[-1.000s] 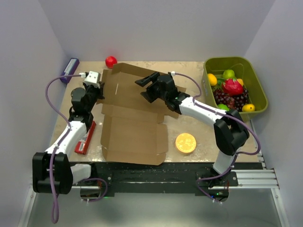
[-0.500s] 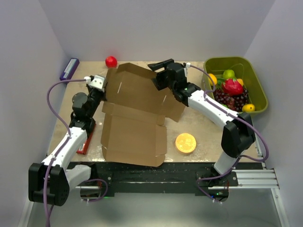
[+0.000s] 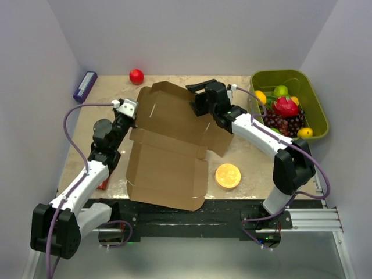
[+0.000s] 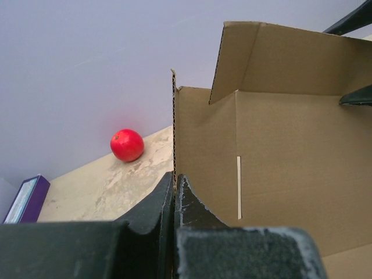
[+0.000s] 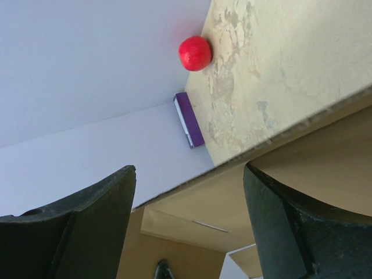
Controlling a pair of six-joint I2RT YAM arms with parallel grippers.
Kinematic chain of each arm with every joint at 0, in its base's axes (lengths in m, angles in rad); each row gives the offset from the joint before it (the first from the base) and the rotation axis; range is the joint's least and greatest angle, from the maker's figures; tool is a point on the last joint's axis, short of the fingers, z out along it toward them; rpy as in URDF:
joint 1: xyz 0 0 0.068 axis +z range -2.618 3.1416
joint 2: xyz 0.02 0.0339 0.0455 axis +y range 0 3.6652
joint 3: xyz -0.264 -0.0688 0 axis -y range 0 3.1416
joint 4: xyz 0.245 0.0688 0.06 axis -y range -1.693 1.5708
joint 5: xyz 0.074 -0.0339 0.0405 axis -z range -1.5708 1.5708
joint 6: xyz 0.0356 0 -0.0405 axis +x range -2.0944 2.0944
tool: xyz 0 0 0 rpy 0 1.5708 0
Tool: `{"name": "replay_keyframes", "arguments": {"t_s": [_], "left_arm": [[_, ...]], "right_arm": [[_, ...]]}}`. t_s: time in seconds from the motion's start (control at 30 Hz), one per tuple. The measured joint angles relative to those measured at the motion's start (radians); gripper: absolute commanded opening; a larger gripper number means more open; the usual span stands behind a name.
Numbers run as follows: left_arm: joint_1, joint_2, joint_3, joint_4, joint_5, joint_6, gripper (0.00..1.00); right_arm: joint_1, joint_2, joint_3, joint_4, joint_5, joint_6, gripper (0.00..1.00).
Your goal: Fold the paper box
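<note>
The paper box is a brown cardboard sheet lying mid-table, its rear panel tilted up off the table. My left gripper is shut on that panel's left edge. In the left wrist view the corrugated edge is pinched between the fingertips, and the paper box shows a raised flap and a slot. My right gripper is open at the panel's top right edge. In the right wrist view that gripper straddles the edge of the paper box without clamping it.
A green bin of fruit stands at the back right. An orange disc lies just right of the box. At the back left are a red ball and a purple box. A red flat item peeks from under the left arm.
The rear panel has been raised a little higher. My left gripper moved right, still holding the panel's edge. My right gripper went from the panel's face to its top edge.
</note>
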Motion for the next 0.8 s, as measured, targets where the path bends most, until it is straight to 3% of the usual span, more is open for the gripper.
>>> {"name": "replay_keyframes", "arguments": {"t_s": [0.4, 0.6, 0.67, 0.8], "left_arm": [[-0.037, -0.006, -0.021, 0.023, -0.039, 0.029, 0.00], [-0.037, 0.011, -0.031, 0.043, -0.071, 0.029, 0.02], [-0.037, 0.019, -0.035, 0.045, -0.086, 0.028, 0.15], [-0.037, 0.039, -0.039, 0.040, -0.107, 0.027, 0.40]], "right_arm": [[0.000, -0.045, -0.080, 0.035, 0.016, 0.001, 0.41], [0.006, -0.029, -0.093, 0.069, -0.024, 0.018, 0.07], [0.012, -0.014, -0.096, 0.091, -0.029, 0.033, 0.00], [0.013, 0.016, -0.096, 0.155, -0.036, 0.051, 0.00]]}}
